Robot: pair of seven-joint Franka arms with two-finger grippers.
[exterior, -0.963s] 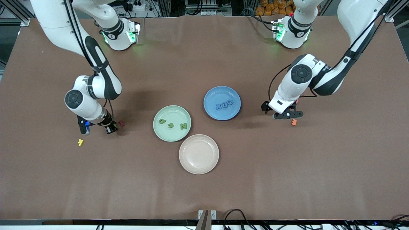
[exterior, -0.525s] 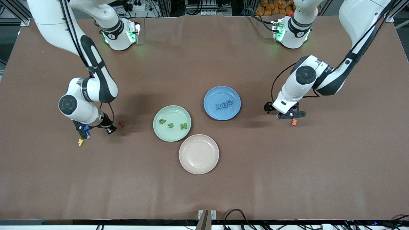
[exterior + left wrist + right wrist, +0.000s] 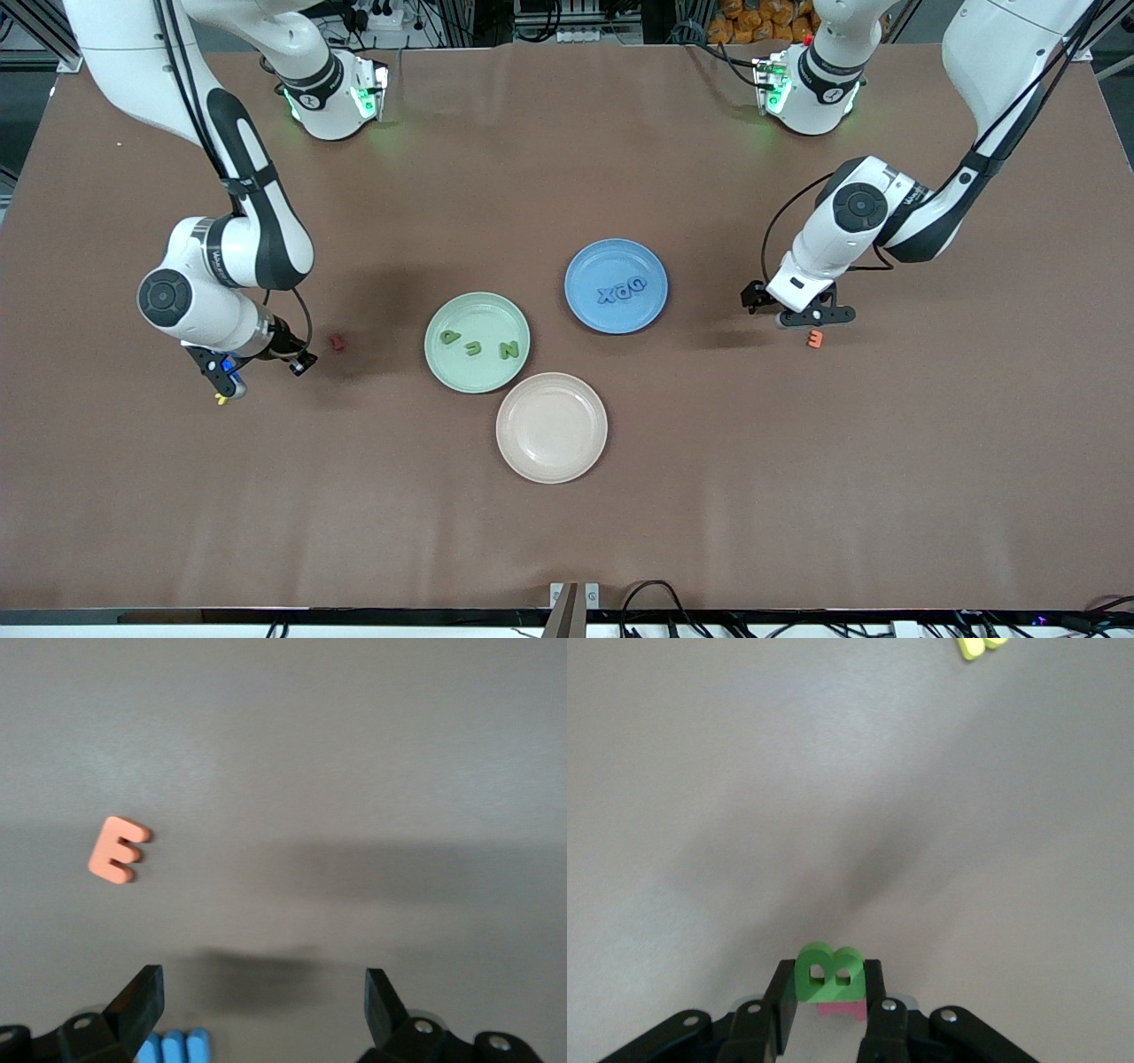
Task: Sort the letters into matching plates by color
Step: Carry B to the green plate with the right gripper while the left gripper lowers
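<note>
Right gripper (image 3: 824, 1010) is clamped on a green letter B (image 3: 827, 973), up over bare table by the yellow letter (image 3: 221, 399) at the right arm's end; a dark red letter (image 3: 337, 341) lies nearby. Left gripper (image 3: 264, 997) hangs with jaws wide apart, nothing between them, over the table just beside the orange E (image 3: 117, 849). Green plate (image 3: 443, 368) holds three green letters (image 3: 478, 346). Blue plate (image 3: 585, 266) holds three blue letters (image 3: 621, 290). Beige plate (image 3: 551, 427) sits nearer the front camera, touching the green plate.
</note>
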